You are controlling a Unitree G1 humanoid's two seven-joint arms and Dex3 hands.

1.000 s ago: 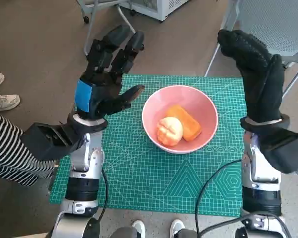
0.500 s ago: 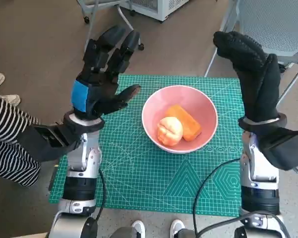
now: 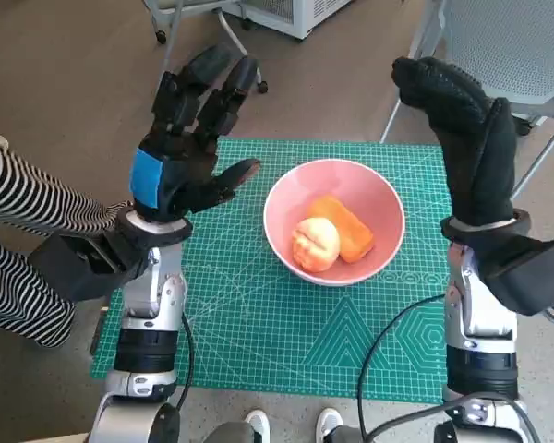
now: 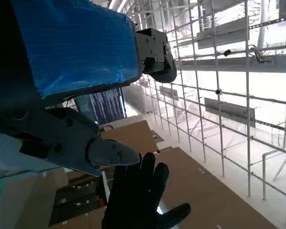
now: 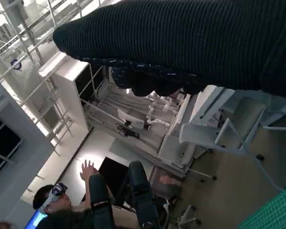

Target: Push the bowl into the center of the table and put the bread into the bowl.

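The bowl (image 3: 334, 221) holds the bread (image 3: 342, 226) mid-mat. Left hand (image 3: 186, 148) lifted beside it, fingers spread, empty; right hand (image 3: 464, 138) raised opposite, empty too.

The pink bowl (image 3: 334, 221) sits mid-table, upright, holding the orange bread (image 3: 342, 227).

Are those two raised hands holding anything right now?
No. The left hand and the right hand are both up above the table with nothing in them. The bread lies in the pink bowl, untouched.
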